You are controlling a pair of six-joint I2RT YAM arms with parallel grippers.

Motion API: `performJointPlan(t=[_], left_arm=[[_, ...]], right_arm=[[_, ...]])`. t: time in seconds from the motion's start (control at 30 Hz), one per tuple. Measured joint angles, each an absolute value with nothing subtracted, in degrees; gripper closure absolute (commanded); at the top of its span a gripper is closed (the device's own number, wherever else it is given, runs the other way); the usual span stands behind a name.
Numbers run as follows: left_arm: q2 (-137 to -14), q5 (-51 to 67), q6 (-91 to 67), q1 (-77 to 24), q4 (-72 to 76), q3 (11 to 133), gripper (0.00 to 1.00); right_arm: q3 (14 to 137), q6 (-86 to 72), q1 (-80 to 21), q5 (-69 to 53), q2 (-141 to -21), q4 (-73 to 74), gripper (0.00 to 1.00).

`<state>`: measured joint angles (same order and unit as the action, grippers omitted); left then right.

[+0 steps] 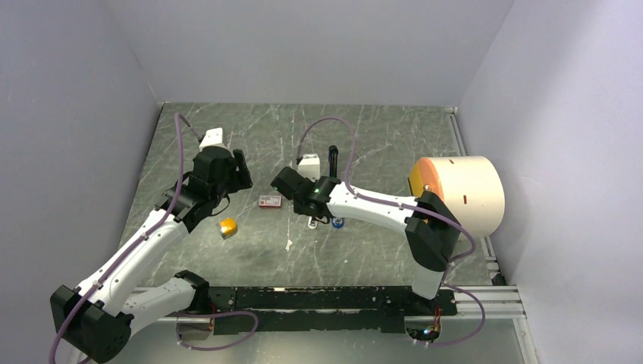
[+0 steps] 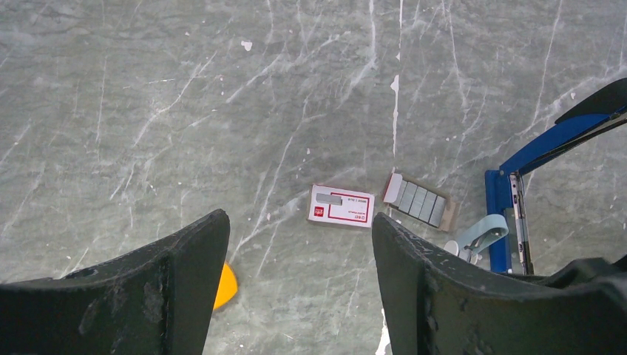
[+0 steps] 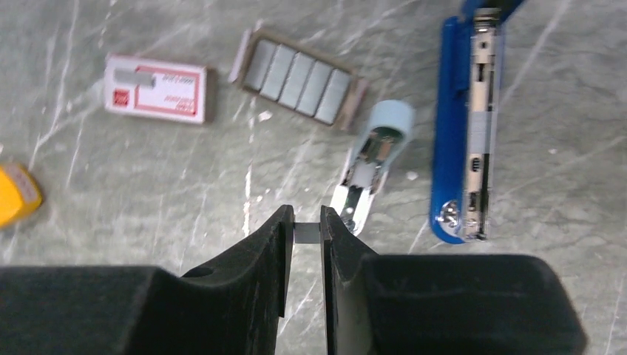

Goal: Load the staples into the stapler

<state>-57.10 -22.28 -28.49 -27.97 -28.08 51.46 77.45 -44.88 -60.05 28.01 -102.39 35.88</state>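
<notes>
Left arm — bent at the elbow, reaching forward; left tool held high above the counter, pointing down, fingers spread wide. Right arm — stretched leftward, low; right tool nearly closed, pinching staples.
</notes>
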Motion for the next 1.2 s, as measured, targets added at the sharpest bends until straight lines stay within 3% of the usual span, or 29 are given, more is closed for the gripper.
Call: performJointPlan(t=[0.33, 1.2], left_arm=[[-57.1, -22.3, -28.5, -28.0, -28.1, 51.5, 0.25], [-57.8, -22.3, -28.5, -28.0, -28.1, 51.5, 0.25]], right_arm=[[76.7, -53.1, -58.9, 33.3, -103.7, 39.4, 0.76], [73.7, -56.5, -57.1, 28.7, -107.5, 38.0, 0.77]])
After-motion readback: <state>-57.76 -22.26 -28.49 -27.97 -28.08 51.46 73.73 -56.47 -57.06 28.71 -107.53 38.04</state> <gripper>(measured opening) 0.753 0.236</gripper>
